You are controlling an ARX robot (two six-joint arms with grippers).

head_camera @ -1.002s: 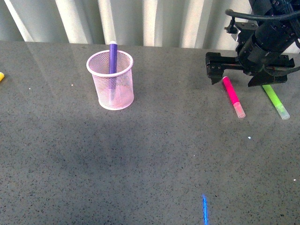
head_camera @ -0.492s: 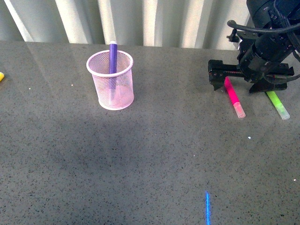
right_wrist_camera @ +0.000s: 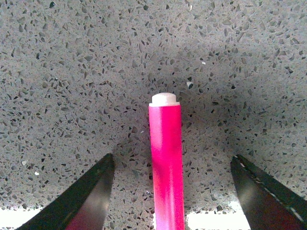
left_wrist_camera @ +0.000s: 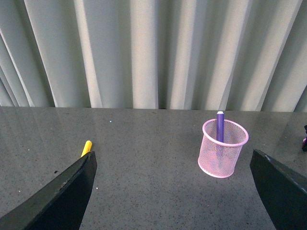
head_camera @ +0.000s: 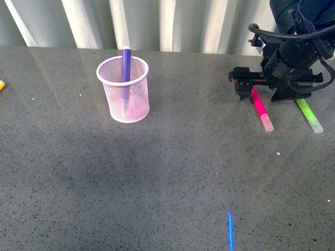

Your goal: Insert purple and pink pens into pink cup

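- Pink pen lies flat on the desk, far right side, well apart from the pink cup.
- We see the right tool low over the pen's far end, jaws spread wide, one on each side of the barrel.
- Right wrist view: pink pen runs up the middle of the right tool, with clear desk between it and each finger. No contact that we can see, so nothing is gripped.
- Purple pen stands in the cup, leaning on the far rim, top poking above it.
- Green marker lies just beside the pink pen, on its right, partly under the arm.
- Left wrist view: left tool is raised above the desk, jaws wide apart and holding nothing. It faces the pink cup and purple pen.
- Yellow object sits at the desk's far left edge, well apart from everything else.
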